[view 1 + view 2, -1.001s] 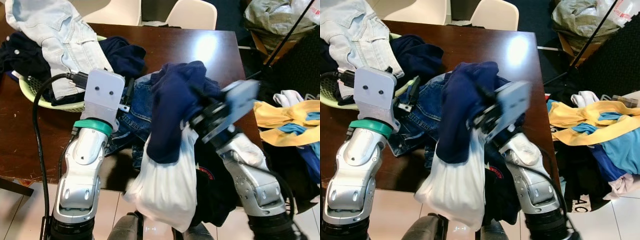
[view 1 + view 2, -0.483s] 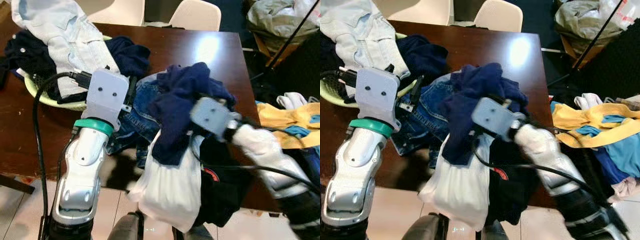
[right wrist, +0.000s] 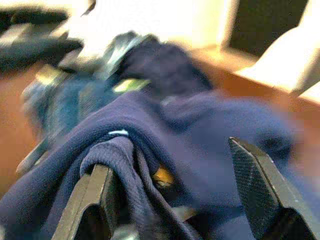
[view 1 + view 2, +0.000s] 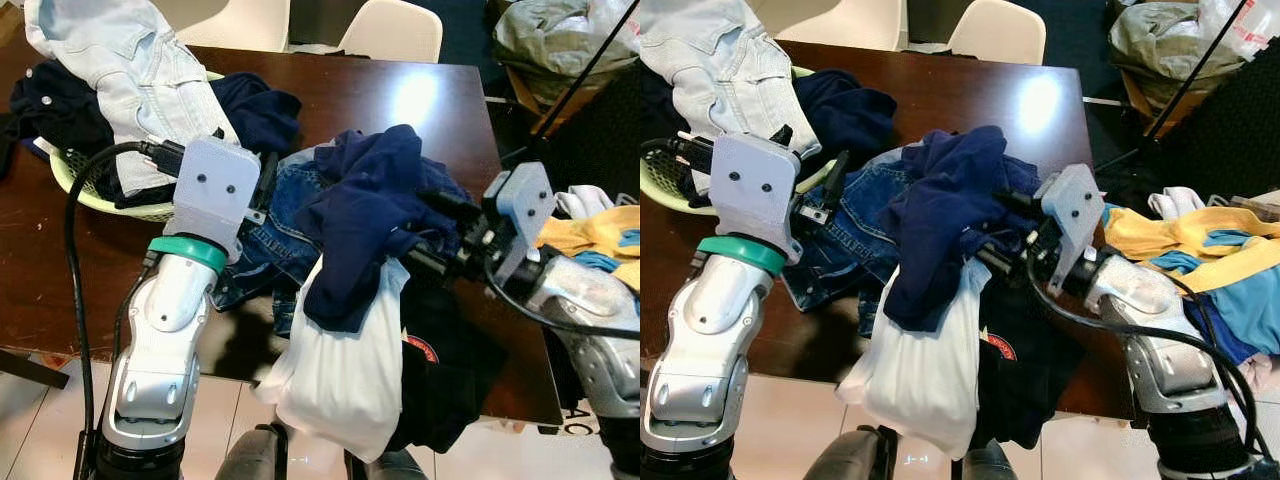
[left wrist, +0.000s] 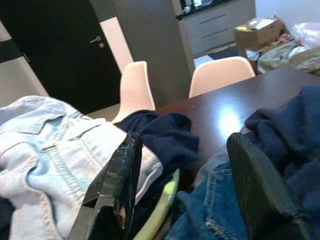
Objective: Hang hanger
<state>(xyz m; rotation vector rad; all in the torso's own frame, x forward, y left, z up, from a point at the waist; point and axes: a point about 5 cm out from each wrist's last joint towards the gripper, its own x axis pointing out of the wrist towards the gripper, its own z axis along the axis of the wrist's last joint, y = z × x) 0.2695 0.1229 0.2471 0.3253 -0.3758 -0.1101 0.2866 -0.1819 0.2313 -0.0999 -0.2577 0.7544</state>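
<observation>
A navy garment (image 4: 360,230) lies heaped on the dark table (image 4: 400,100) over blue jeans (image 4: 270,230). A white garment (image 4: 340,370) hangs under it off the table's near edge. My right gripper (image 4: 430,232) reaches in from the right, open, with its fingers (image 3: 100,200) pushed into the navy cloth; a fold drapes over one of them. The left gripper (image 5: 185,140) is open and holds nothing. It hovers over the jeans beside the green basket (image 4: 70,190). I can make out no hanger.
A pale denim jacket (image 4: 130,70) and dark clothes fill the basket at the table's left. A black garment (image 4: 440,370) hangs off the near edge. Two light chairs (image 4: 390,30) stand behind the table. Yellow and blue clothes (image 4: 590,240) lie piled on the right.
My right arm has swung out to the right and its wrist has turned, with the fingers still in the navy garment. The left arm has stayed put.
</observation>
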